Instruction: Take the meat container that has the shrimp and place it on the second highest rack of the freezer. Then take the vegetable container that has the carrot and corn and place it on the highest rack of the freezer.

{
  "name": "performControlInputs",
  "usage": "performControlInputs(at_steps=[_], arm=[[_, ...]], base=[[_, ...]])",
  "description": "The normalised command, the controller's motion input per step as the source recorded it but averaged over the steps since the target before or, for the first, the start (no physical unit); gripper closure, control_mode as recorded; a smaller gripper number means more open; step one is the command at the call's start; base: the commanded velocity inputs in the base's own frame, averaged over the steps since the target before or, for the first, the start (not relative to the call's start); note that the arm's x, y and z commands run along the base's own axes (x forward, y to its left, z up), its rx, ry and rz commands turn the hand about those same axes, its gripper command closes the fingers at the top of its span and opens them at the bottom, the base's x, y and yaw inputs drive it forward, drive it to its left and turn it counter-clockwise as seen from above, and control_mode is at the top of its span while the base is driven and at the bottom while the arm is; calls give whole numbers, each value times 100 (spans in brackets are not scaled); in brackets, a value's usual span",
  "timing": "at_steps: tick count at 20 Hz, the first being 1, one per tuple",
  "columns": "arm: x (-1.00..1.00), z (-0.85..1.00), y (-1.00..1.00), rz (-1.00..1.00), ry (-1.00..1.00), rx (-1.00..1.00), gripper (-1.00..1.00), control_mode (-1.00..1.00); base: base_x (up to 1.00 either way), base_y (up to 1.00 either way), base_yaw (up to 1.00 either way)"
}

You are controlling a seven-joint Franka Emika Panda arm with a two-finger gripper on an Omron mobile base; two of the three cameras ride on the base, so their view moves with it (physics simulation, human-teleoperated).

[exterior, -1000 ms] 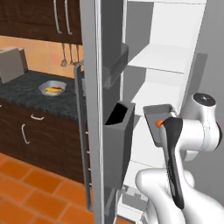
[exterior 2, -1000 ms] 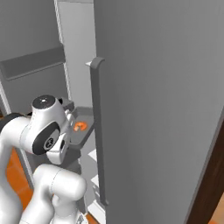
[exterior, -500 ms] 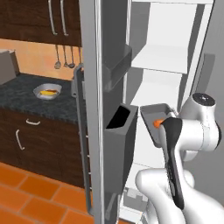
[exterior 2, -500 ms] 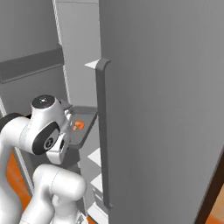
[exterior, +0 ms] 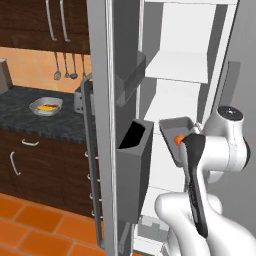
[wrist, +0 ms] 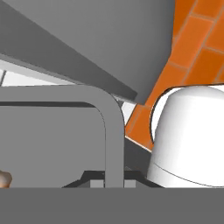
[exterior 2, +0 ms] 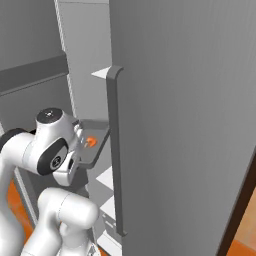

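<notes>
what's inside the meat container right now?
One small orange-red shrimp lies in the grey meat container, near the end the arm holds. The arm covers the rest of that end, so the floor there cannot be checked.

A dark speckled counter (exterior: 30, 122) carries a pale dish (exterior: 46, 106) of orange-yellow food

Base views flanking freezer (exterior: 165, 65); hand close-up

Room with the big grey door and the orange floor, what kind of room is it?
It looks like a kitchen. There is an open freezer with white shelves, a dark counter with a dish of food on it, and utensils hanging on the wall.
</notes>
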Motion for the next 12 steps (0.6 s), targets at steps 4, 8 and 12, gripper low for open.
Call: performControlInputs(at_steps=[4,8,12], arm=[[69,0,10,-23,0,0,100,-100],[59,0,-9,-22,0,0,100,-100],[44,0,-25,-7,-6,0,100,-100]], base=[[0,0,0],[0,0,0],[0,0,0]])
